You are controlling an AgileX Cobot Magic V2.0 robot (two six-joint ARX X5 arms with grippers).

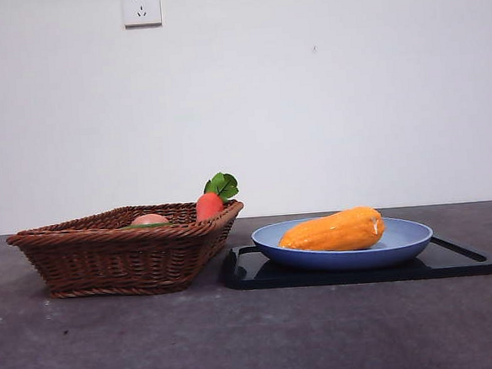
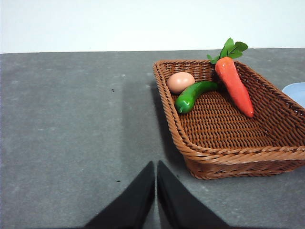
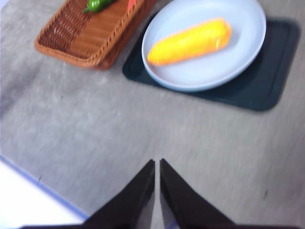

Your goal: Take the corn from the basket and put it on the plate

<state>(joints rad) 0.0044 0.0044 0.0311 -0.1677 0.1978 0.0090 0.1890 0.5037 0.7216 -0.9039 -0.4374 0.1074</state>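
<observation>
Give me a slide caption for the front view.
Corn lying on the blue plate, beside the wicker basket.

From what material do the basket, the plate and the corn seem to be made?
The basket: woven wicker or a wicker-like fibre, matte brown; the interlaced strands and braided rim show clearly.
The plate: probably plastic, smooth pale blue with a soft sheen; ceramic cannot be excluded.
The corn: likely moulded plastic or rubber, glossy orange-yellow, with an unnaturally smooth surface and a highlight.
</observation>
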